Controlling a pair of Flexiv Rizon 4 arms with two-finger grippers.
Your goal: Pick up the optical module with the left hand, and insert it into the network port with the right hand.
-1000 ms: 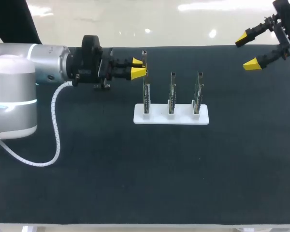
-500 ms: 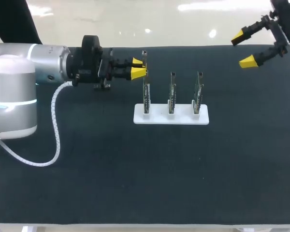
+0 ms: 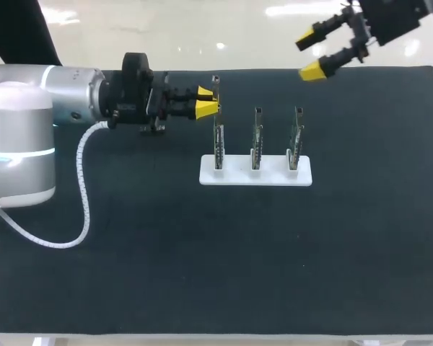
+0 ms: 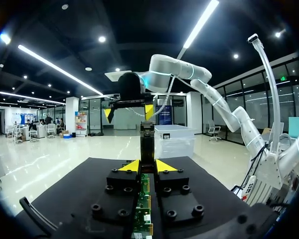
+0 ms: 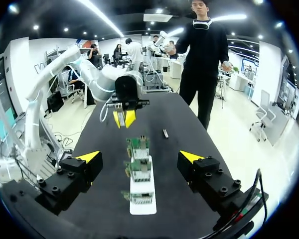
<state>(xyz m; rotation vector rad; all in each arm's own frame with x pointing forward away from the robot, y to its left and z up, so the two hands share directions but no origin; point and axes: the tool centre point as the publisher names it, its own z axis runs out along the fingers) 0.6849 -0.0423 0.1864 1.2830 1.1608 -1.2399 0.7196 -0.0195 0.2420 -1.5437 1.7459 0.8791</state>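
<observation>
My left gripper (image 3: pixel 206 101) is level with the top of the leftmost of three upright green circuit boards (image 3: pixel 219 140). In the left wrist view a slim dark optical module (image 4: pixel 147 142) stands upright between the yellow tips, and the left gripper (image 4: pixel 147 166) is shut on it. A green board edge (image 4: pixel 142 209) shows below the fingers. My right gripper (image 3: pixel 308 55) hangs open over the table's back edge, right of the boards, holding nothing. In its own view the right gripper (image 5: pixel 139 156) looks along the row of boards (image 5: pixel 138 169) towards my left arm (image 5: pixel 124 94).
The boards stand in a white holder (image 3: pixel 254 174) on the black mat; the same holder (image 5: pixel 142 205) shows in the right wrist view. A small dark stick-shaped piece (image 5: pixel 165 133) lies on the mat beside the far board. A white coiled cable (image 3: pixel 83 187) trails from the left arm.
The right gripper has swung leftwards along the back edge, towards the boards, and stays open. The left arm and its grip have not moved.
</observation>
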